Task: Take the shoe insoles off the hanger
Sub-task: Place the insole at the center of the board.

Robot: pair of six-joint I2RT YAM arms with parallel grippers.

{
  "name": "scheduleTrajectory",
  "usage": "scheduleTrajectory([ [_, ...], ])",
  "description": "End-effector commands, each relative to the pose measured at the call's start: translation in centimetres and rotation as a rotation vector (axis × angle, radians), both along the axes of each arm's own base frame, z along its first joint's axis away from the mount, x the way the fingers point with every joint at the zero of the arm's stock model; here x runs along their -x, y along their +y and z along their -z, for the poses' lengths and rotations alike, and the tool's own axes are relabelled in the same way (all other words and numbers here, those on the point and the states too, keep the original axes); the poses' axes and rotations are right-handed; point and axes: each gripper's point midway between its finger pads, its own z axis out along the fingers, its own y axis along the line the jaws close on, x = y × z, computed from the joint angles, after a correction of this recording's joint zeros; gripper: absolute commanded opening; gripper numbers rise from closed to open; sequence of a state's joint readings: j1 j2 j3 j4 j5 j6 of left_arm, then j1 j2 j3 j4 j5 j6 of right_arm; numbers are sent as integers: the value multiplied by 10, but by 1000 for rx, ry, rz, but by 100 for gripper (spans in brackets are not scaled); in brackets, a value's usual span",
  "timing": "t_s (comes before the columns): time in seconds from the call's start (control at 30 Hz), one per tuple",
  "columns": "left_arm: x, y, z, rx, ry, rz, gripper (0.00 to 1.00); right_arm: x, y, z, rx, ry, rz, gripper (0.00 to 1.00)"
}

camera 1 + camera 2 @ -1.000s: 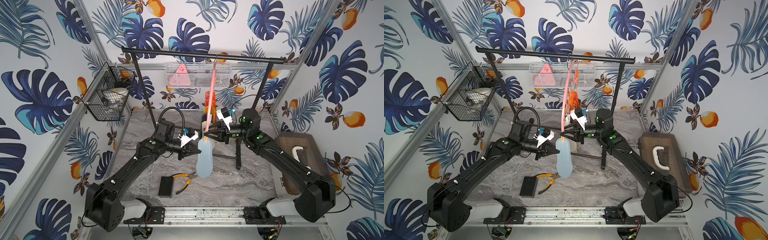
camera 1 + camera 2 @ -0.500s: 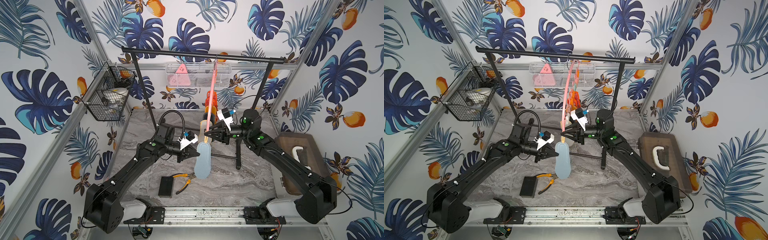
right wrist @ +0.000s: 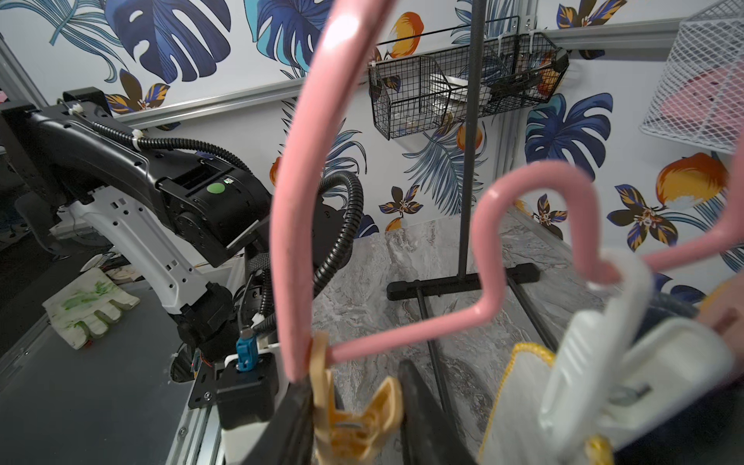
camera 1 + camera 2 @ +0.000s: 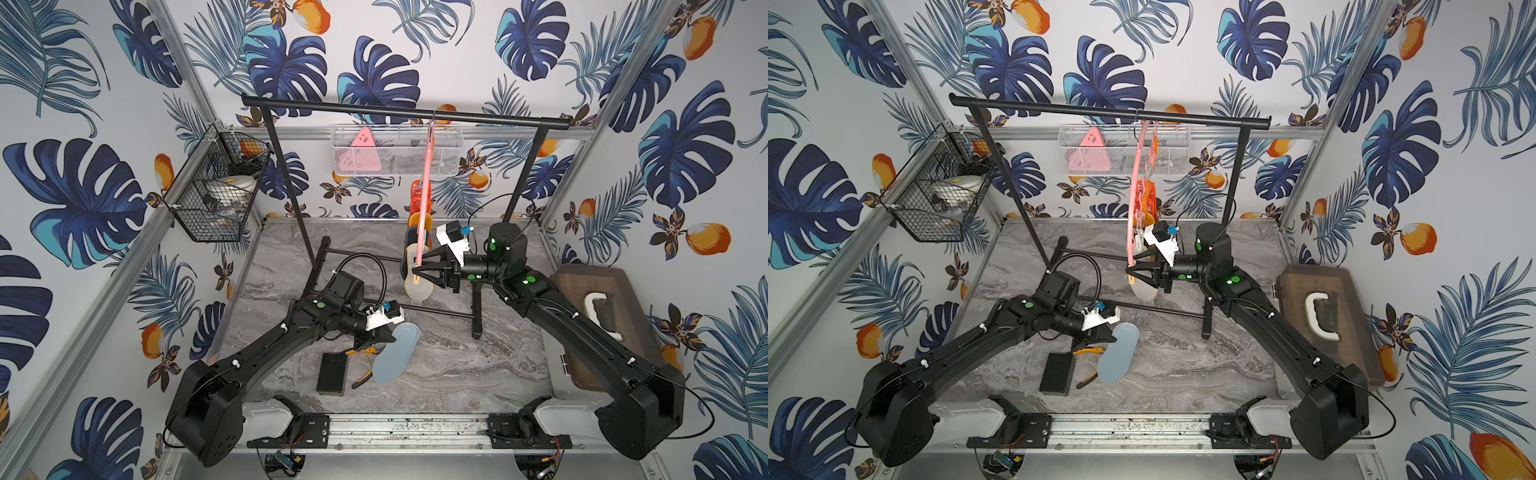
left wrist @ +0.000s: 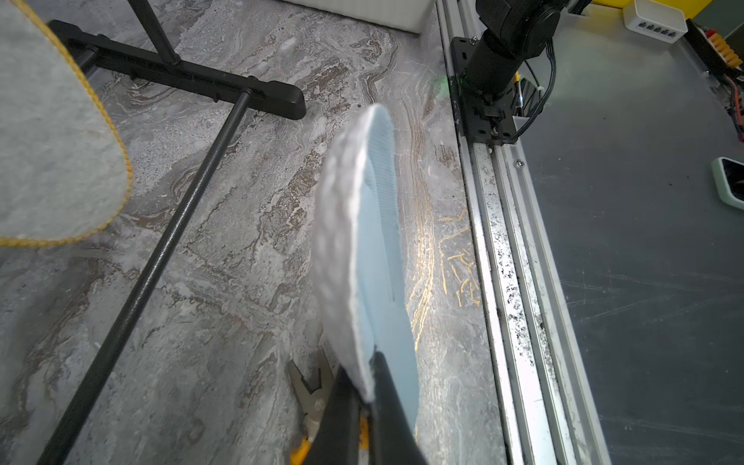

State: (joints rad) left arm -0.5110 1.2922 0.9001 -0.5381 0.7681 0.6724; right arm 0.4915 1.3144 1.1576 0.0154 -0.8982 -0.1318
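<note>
Since the left claw (image 5: 364, 372) is pressed shut on one end of the blue insole (image 5: 362, 241), we start there. The pad sticks out from the jaws edge-on, low near the table (image 4: 457, 374), w/ the pliers (image 4: 360, 380) beneath it and the block (image 4: 332, 374) near. Whether it touches the table we can't tell. It's off the hanger (image 4: 424, 199) (one down, we'd say). It looks light & thin, one face fuzzy and one ribbed, so a pinch at the end should hold w/o slipping. It prob. flexes, and could be laid flat w/o fear of breakage.

The right claw (image 3: 354, 382) sits at the hanger's low tip, jaws apart w/ a yellow peg (image 3: 354, 426) between them; whether they squeeze it we can't tell. Just beside, a white peg (image 3: 604, 322) clamps the beige insole (image 3: 519, 394), which hangs down from it. Further up the hanger, orange insoles (image 4: 415, 195) hang too. For the beige one we'd take hold near the top edge, close under its peg, since a soft pad gripped low would likely bend rather than pull free.
</note>
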Motion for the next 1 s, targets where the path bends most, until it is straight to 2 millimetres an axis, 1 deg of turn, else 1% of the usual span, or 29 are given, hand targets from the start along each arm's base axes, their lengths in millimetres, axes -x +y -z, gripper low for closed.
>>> scheduleTrajectory([
  [0.0,10,-13,-3,40,77,19,0,-2,-2,8,25,4,30,37],
  [0.03,15,-17,-2,45,94,30,0,-3,-3,9,29,7,37,39],
  [0.13,27,-25,5,21,99,75,0,-10,-6,7,31,3,84,53],
  [0.23,31,-29,12,-43,61,117,0,-14,-10,2,30,-8,133,60],
  [0.27,32,-31,14,-64,56,129,0,-15,-13,13,43,12,157,64],
  [0.3,32,-32,15,-76,52,142,0,-17,-15,13,43,12,182,68],
  [0.4,34,-37,19,-111,55,175,0,-23,-27,15,45,12,279,73],
  [0.5,31,-45,28,-161,23,186,0,-25,-38,26,58,21,351,76],
  [0.6,28,-53,38,-228,-23,205,0,-22,-50,37,70,26,399,78],
  [0.7,22,-62,44,-258,1,192,0,-18,-63,50,92,35,454,79],
  [0.9,12,-76,69,-362,-27,178,0,-23,-106,77,175,47,683,81],
  [0.97,8,-79,78,-395,-32,160,0,-26,-123,85,190,55,779,83],
])
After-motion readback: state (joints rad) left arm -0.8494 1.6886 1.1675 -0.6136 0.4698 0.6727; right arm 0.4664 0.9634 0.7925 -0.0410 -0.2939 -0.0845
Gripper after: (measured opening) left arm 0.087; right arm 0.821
